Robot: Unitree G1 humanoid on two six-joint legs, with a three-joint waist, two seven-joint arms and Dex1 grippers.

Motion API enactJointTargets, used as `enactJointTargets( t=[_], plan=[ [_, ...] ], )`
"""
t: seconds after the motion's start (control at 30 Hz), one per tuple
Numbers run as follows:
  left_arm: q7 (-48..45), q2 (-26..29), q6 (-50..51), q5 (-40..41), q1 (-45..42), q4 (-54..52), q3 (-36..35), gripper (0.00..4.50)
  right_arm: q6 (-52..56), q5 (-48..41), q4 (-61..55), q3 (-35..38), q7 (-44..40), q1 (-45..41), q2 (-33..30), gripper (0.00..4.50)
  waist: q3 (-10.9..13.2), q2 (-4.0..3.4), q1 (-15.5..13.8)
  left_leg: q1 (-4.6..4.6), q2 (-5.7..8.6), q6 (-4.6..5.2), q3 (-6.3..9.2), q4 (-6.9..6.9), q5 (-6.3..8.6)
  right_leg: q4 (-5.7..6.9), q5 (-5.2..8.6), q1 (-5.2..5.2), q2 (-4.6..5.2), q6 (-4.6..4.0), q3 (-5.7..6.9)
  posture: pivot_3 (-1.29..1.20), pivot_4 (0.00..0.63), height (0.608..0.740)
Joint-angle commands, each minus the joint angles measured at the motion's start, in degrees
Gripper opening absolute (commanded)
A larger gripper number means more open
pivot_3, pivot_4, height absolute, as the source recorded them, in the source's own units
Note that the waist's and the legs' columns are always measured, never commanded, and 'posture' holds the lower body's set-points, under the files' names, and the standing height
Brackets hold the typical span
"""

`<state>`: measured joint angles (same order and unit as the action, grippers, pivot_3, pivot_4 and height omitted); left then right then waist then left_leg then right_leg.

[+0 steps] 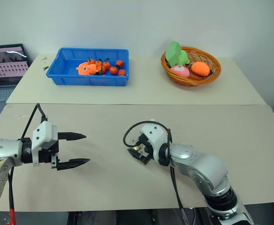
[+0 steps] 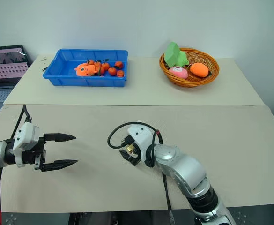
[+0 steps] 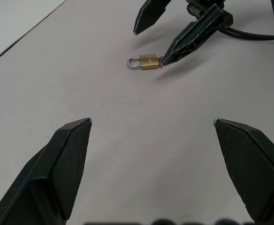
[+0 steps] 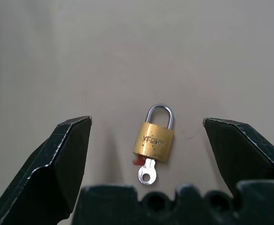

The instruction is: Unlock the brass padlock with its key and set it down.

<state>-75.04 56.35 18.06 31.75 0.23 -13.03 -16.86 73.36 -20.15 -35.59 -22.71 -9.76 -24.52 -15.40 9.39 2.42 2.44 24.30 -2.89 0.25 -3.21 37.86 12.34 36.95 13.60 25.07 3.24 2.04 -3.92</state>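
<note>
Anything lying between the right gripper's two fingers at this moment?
Yes. In the right wrist view the brass padlock lies flat on the table between the open right gripper's fingers, touching neither, with the key in its base.

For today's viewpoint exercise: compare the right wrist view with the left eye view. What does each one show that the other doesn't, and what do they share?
Right wrist view alone: the key in the bottom of the brass padlock, and lettering on the lock.

Left eye view alone: the blue bin, the wicker basket, the laptop and the open left end effector.

Both: the table, the padlock and the right end effector, open around the padlock.
</note>
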Motion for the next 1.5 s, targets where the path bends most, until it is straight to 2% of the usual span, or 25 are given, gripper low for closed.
enactJointTargets(
  t=[0.03, 0.33, 0.7, 0.73, 0.8, 1.03, 1.07, 1.27, 1.4, 1.5],
  plan=[
    [-0.8, 1.6, 0.8, 1.3, -1.9, -1.0, -1.3, 4.44, 2.4, 1.5, -2.2, -0.2, 2.2, -0.6, 1.7, 4.50, 0.0, 0.00, 0.0, 0.00, 0.00, 0.00, 0.01, 0.00, 0.00, 0.01, 0.00, 0.00, 0.00, 0.00, 0.00, 0.00, 0.150, 0.740],
    [-2.1, 2.6, 1.5, 0.8, -4.1, -0.1, -0.7, 4.44, 3.7, 5.2, 0.6, -0.6, 5.8, 0.5, 4.9, 4.50, 0.0, 0.01, 0.0, -0.01, 0.01, -0.04, 0.01, 0.00, -0.02, 0.04, 0.00, 0.01, -0.01, 0.00, 0.00, 0.00, 0.150, 0.740],
    [-2.4, 2.4, 0.9, -0.4, -7.4, 2.0, 0.8, 4.44, 4.4, 6.0, 1.3, 0.6, 5.4, 1.9, 6.6, 4.50, 0.0, 0.02, 0.0, -0.01, 0.01, -0.04, 0.02, 0.00, -0.03, 0.06, 0.00, 0.00, -0.03, 0.00, 0.00, 0.00, 0.150, 0.740],
    [-2.3, 2.3, 0.8, -0.4, -7.5, 2.1, 0.9, 4.50, 4.5, 6.2, 1.4, 0.5, 5.5, 1.8, 6.5, 3.97, 0.0, 0.02, 0.1, -0.01, 0.01, -0.04, 0.03, 0.00, -0.03, 0.06, 0.00, 0.00, -0.03, 0.00, 0.00, 0.00, 0.150, 0.740],
    [-2.2, 2.3, 0.7, -0.5, -7.7, 2.3, 1.0, 4.50, 4.5, 6.4, 1.5, 0.6, 5.6, 1.7, 6.7, 3.45, 0.0, 0.02, 0.1, -0.01, 0.01, -0.04, 0.02, 0.00, -0.03, 0.06, 0.00, 0.00, -0.03, 0.00, 0.00, 0.00, 0.150, 0.740],
    [-1.9, 2.1, 0.0, -1.3, -8.3, 3.4, 1.5, 4.50, 3.9, 7.0, 2.4, 0.3, 5.1, 0.8, 7.6, 1.02, 0.0, 0.02, 0.1, -0.01, 0.01, -0.04, 0.03, 0.00, -0.03, 0.07, 0.00, 0.00, -0.03, 0.00, 0.00, 0.00, 0.150, 0.740],
    [-1.8, 2.1, -0.1, -1.5, -8.5, 3.6, 1.7, 4.50, 3.7, 7.0, 2.5, 0.2, 5.1, 0.7, 7.7, 0.91, 0.0, 0.02, 0.1, -0.01, 0.01, -0.04, 0.03, 0.00, -0.03, 0.07, 0.00, 0.00, -0.03, 0.00, 0.00, 0.00, 0.150, 0.740],
    [-1.5, 1.7, -0.3, -1.6, -8.9, 3.8, 2.1, 4.50, 2.1, 7.4, 3.3, -0.2, 4.4, -0.2, 7.1, 0.90, 0.0, 0.02, 0.1, -0.01, 0.01, -0.05, 0.04, 0.00, -0.04, 0.09, 0.00, 0.00, -0.04, 0.00, 0.00, 0.00, 0.150, 0.740],
    [-0.2, 0.7, -0.4, -1.8, -9.2, 3.8, 2.2, 4.50, -3.9, 7.4, 3.0, 1.7, 1.5, -1.1, 4.4, 0.90, 0.0, 0.02, 0.1, 0.00, 0.02, -0.06, 0.03, 0.00, -0.04, 0.09, 0.00, 0.00, -0.02, 0.00, 0.00, 0.00, 0.150, 0.740],
    [0.7, -0.1, -0.2, -1.9, -10.0, 4.4, 2.5, 4.50, -13.9, 8.4, 4.1, -0.9, -6.0, -3.5, -2.3, 0.90, 0.0, 0.03, 0.1, 0.00, 0.03, -0.06, 0.03, 0.01, -0.04, 0.09, -0.01, -0.01, -0.02, 0.01, 0.00, 0.00, 0.150, 0.740]
  ],
)
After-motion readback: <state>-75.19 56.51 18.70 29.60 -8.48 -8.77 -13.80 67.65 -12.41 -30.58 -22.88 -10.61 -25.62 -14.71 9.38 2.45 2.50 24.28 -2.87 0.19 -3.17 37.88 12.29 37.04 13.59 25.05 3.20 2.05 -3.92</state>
